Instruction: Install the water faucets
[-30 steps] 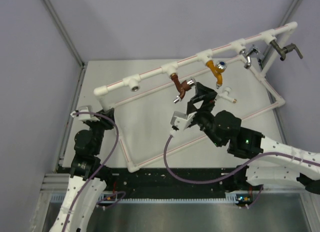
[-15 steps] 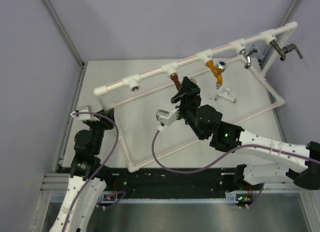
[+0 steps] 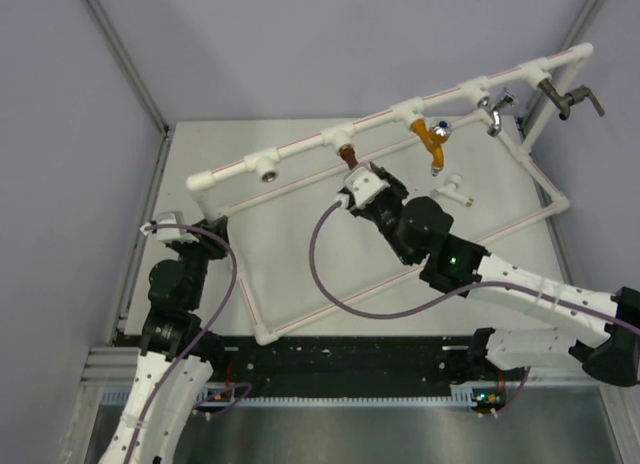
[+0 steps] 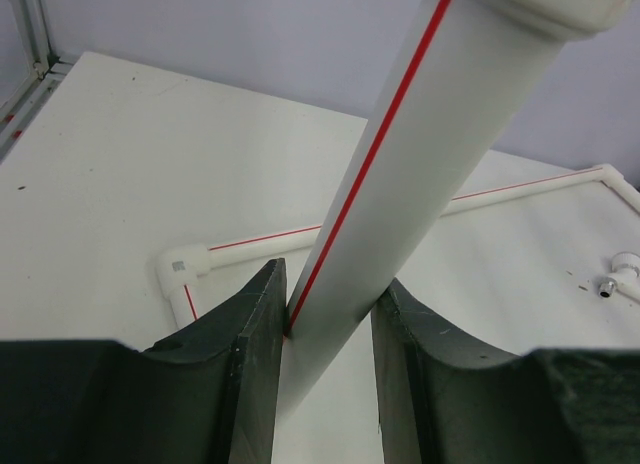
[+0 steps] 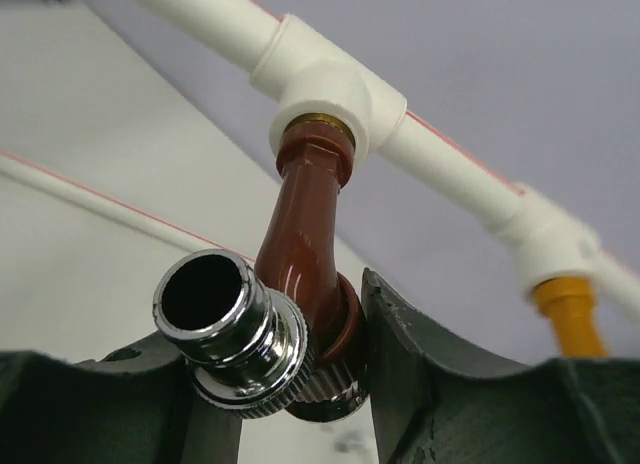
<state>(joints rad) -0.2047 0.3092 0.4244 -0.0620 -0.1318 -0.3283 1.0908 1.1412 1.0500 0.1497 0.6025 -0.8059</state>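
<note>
- our right gripper (image 5: pixel 300 384) grasps the brown faucet (image 5: pixel 305 234), its end in the tee (image 5: pixel 335 84) at 12 o'clock.
- our left gripper (image 4: pixel 330 289) clenches the pipe (image 4: pixel 400 174).
- the white faucet (image 3: pixel 452 190) lies at 3 o'clock of the brown one.

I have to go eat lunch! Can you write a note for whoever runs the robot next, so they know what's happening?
Left gripper: shut on a post of the white pipe frame.
Right gripper: shut on the reddish-brown faucet, which sits in its tee socket.
Done: yellow faucet, silver faucet and dark faucet hang from the top rail.
Left: I can't tell whether the brown one is fully tight. The white faucet lies loose on the table; the empty socket probably awaits it.
</note>
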